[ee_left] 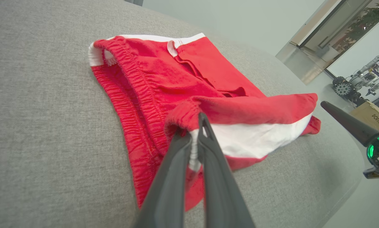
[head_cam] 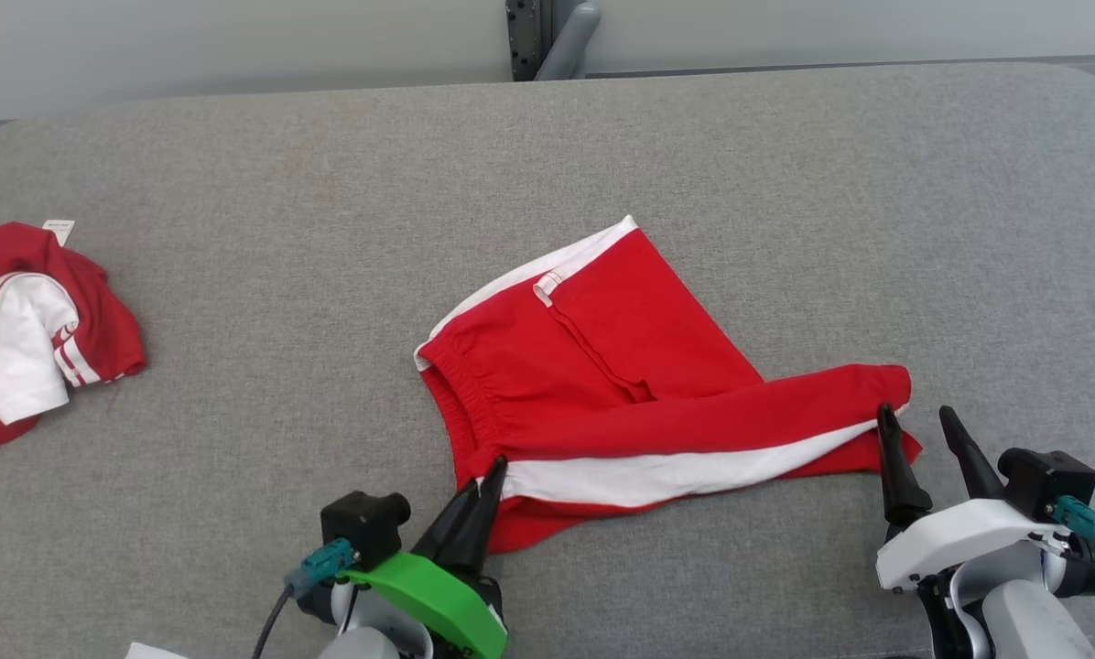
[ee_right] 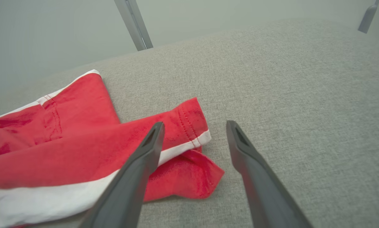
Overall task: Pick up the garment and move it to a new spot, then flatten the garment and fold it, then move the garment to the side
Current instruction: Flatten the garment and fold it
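Grey fabric desk (head_cam: 236, 183), red shorts (head_cam: 621, 366) half-folded mid-desk.
We see L end effector (head_cam: 495, 467) clamped on waistband (ee_left: 189, 110), R end effector (head_cam: 916, 412) spread beside leg hem (ee_right: 192, 123); one-sided pull could skew the fold.

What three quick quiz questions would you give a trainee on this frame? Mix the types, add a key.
1. True or false: the right gripper is shut on the red shorts.
2. What does the left gripper pinch? A) the shorts' waistband end, at the white stripe B) a leg hem C) nothing
3. Fill in: in the head view, the crumpled red-and-white garment lies at the ___ edge of the picture.
Key: 1 false, its fingers stand open at the leg hem. 2 A. 3 left.
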{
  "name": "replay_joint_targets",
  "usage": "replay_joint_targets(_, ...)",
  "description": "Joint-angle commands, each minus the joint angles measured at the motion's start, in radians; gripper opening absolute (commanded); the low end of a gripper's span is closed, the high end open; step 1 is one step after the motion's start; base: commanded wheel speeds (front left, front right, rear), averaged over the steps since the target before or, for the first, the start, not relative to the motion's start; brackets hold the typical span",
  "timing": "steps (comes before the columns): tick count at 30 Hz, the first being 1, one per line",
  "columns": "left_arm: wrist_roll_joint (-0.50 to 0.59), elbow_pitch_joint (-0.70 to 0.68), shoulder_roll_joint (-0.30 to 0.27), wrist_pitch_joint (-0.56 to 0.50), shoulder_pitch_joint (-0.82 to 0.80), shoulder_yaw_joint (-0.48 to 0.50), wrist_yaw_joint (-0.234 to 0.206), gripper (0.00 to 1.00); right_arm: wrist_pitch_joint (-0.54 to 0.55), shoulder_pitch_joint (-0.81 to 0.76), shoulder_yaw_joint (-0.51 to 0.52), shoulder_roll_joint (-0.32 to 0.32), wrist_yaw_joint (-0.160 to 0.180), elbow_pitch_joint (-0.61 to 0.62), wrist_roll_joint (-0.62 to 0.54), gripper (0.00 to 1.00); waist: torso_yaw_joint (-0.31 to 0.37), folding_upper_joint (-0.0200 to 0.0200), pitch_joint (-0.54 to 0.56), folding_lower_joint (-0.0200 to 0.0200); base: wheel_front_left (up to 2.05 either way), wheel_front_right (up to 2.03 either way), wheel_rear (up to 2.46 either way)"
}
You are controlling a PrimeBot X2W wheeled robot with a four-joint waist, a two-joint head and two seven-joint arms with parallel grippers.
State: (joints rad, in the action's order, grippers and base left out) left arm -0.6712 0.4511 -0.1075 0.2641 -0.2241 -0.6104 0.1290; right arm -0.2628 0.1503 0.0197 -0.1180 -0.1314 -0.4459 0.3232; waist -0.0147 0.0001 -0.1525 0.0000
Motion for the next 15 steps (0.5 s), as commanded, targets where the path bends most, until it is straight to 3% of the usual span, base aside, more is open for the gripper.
replay_joint_targets(1,0.015,0.010,-0.001,0.000,-0.022,0.017,0.003,0.00,-0.003,0.017,0.001,-0.001,0.001,0.006,-0.001,1.00,0.008,-0.0001,-0.011,0.0000,0.00,0.00,0.00)
replay_joint_targets(12,0.185,0.114,-0.001,0.000,-0.107,0.191,0.003,0.03,-0.003,0.041,0.001,0.001,0.001,0.007,-0.004,1.00,0.034,-0.0001,-0.048,0.0000,0.00,0.00,0.00)
replay_joint_targets(14,0.205,0.162,0.000,0.000,-0.114,0.199,0.003,0.47,-0.003,0.043,-0.002,0.003,0.001,0.001,-0.005,1.00,0.040,-0.0001,-0.045,0.0000,0.00,0.00,0.00)
replay_joint_targets(15,0.213,0.186,0.000,0.000,-0.118,0.209,0.002,1.00,-0.003,0.044,-0.002,0.005,0.001,-0.001,-0.005,1.00,0.044,-0.0001,-0.041,0.0000,0.00,0.00,0.00)
